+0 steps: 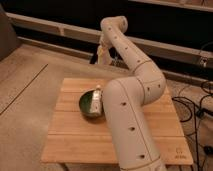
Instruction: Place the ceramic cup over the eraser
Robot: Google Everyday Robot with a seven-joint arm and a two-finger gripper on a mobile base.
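My gripper (103, 53) hangs from the raised wrist above the far edge of the wooden table (70, 135). It is shut on a pale cream cylinder, the ceramic cup (102, 56), and holds it clear of the tabletop. The eraser is hidden, likely behind my arm. My arm's white links (127, 115) cover the middle of the table.
A dark green bowl (88, 105) sits on the table left of my arm, with a white bottle (96, 98) lying in it. Cables (197, 107) lie on the floor to the right. A dark wall with a ledge runs behind the table.
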